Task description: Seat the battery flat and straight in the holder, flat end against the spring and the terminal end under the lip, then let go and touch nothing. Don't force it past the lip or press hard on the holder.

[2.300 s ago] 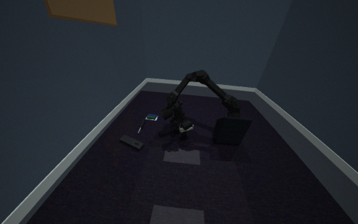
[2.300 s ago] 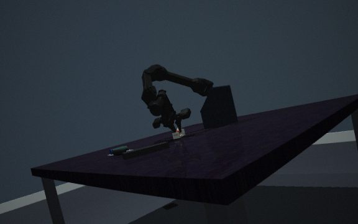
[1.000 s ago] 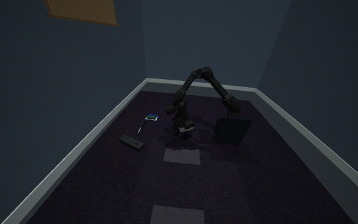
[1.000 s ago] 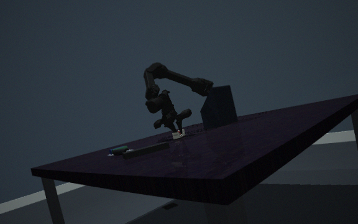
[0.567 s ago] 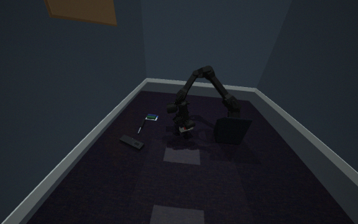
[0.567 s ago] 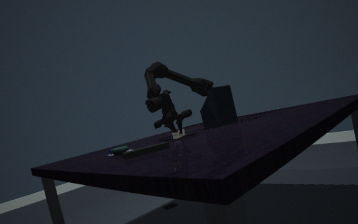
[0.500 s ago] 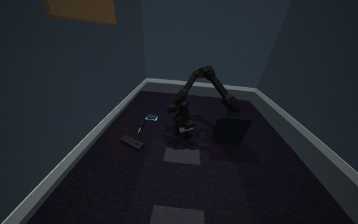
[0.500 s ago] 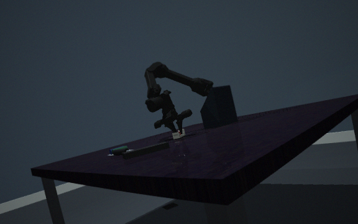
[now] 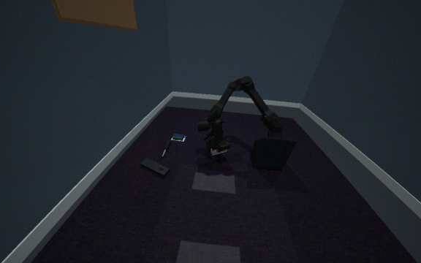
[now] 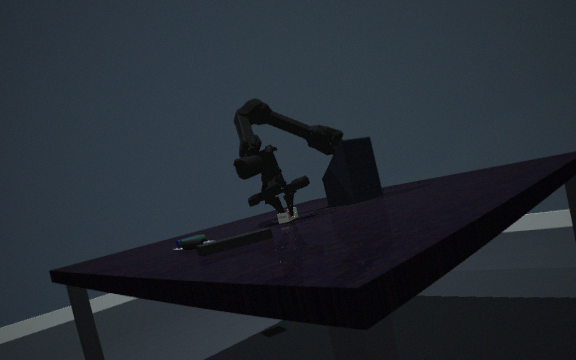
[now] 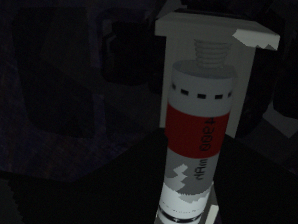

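Observation:
The battery (image 11: 200,130), white with a red band, lies along the pale holder (image 11: 215,26) (image 10: 283,219) (image 9: 218,152) in the wrist view. Its flat end is at the coiled spring (image 11: 212,52) and seems to meet it. A little of its red shows in the exterior view. My gripper (image 11: 189,140) (image 10: 287,214) is shut on the battery, with dark fingers on both sides of its middle. The terminal end runs to the bottom edge of the wrist view; the lip is hidden there. Whether the battery lies fully flat, I cannot tell.
On the table (image 9: 210,219) (image 10: 418,215) lie a long dark slab (image 9: 154,166) (image 10: 235,242), a thin tool with a bright tip (image 9: 166,147), and green and blue cylinders (image 9: 177,137) (image 10: 192,242) on a pale sheet. A large dark block (image 9: 272,154) (image 10: 352,172) stands by the arm's base.

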`<state>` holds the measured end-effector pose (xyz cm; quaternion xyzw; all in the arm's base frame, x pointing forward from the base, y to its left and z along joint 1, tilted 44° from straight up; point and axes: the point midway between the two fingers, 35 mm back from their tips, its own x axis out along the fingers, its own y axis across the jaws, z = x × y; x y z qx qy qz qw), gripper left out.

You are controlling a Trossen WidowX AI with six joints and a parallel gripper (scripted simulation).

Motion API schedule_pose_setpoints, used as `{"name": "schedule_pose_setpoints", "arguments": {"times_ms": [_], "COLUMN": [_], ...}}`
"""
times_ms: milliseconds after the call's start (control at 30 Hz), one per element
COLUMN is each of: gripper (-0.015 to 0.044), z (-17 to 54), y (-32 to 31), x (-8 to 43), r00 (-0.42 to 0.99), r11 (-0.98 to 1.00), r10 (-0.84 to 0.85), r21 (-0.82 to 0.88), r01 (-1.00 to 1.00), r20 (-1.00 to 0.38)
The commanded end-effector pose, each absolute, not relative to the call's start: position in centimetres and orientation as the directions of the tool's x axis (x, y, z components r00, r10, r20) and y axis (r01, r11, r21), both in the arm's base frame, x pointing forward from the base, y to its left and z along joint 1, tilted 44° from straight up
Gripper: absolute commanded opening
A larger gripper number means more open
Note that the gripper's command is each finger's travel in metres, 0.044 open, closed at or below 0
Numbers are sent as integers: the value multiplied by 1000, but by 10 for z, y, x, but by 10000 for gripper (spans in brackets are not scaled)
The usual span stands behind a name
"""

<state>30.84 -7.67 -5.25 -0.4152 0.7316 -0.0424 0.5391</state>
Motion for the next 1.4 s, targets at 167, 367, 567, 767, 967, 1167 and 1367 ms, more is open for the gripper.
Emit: {"name": "schedule_pose_setpoints", "arguments": {"times_ms": [167, 367, 567, 767, 967, 1167, 1367], "gripper": [66, 66, 66, 66, 118, 168, 168], "z": [-49, -47, -46, -46, -47, -45, -36], "y": [-80, -81, -82, -82, -82, -80, -72], "x": [304, 300, 299, 299, 299, 299, 298], "r00": [-63, -59, -56, -56, -59, -58, -57], "r11": [652, 651, 651, 651, 652, 653, 656], "r10": [-648, -646, -644, -644, -644, -643, -641], "r21": [-509, -509, -509, -508, -507, -507, -508], "r01": [-562, -563, -564, -564, -564, -563, -559], "r20": [-759, -761, -763, -763, -763, -763, -765]}}
